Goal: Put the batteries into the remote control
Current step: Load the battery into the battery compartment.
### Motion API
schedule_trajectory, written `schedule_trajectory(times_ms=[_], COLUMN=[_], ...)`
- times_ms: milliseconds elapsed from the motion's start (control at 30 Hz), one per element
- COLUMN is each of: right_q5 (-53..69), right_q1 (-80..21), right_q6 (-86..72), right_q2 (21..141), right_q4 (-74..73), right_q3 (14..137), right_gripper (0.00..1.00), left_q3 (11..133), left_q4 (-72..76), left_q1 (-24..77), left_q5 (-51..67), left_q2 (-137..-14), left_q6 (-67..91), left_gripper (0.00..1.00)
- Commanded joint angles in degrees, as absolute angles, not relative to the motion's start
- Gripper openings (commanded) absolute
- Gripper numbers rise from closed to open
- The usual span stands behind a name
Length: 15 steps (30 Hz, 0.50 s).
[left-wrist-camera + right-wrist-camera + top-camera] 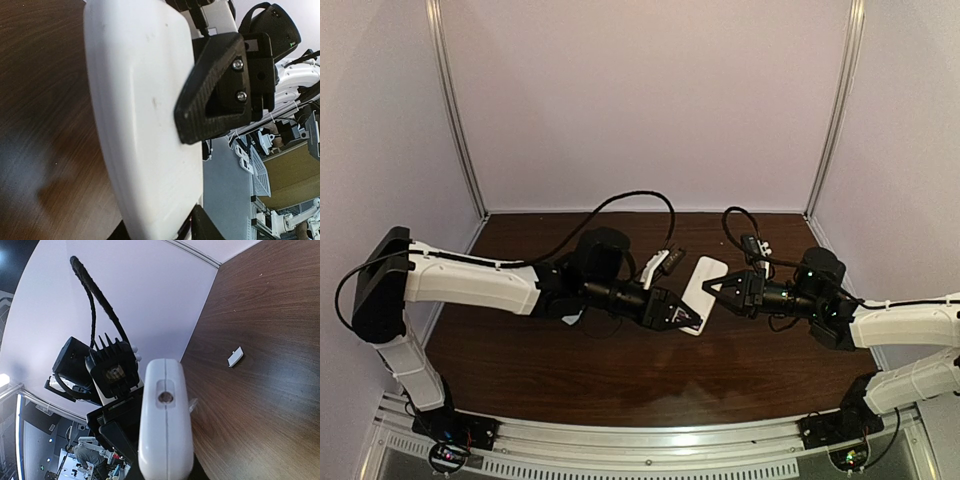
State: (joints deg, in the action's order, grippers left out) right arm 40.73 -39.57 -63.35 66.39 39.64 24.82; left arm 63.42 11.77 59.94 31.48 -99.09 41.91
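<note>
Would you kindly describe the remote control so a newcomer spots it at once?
On the dark wooden table, find where the two arms meet. The remote control is the flat white slab clamped in the right gripper, bright against the black fingers.

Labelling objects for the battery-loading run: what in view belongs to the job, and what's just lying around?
Job:
- flat white rectangular remote control, gripped by the right tool, with the left tool at its near end
- no batteries visible

Lying about:
- small white plastic flap on the dark brown wooden table; purpose unclear
</note>
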Motion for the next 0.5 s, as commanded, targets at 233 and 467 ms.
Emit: schedule_trajectory(times_ms=[233,467], right_q5=[43.1,41.9], right_q1=[-40.6,-39.4], right_q6=[-65.1,-62.4], right_q2=[65.2,64.4], right_q4=[43.4,37.1], right_q3=[27.3,26.1], right_gripper=[0.0,0.0], left_q3=[66.1,65.4], left_q4=[0.5,-2.4], left_q1=[59.1,55.1], left_q5=[21.4,20.8], left_q2=[-101.3,-92.0], left_q6=[35.3,27.4], left_gripper=[0.46,0.75])
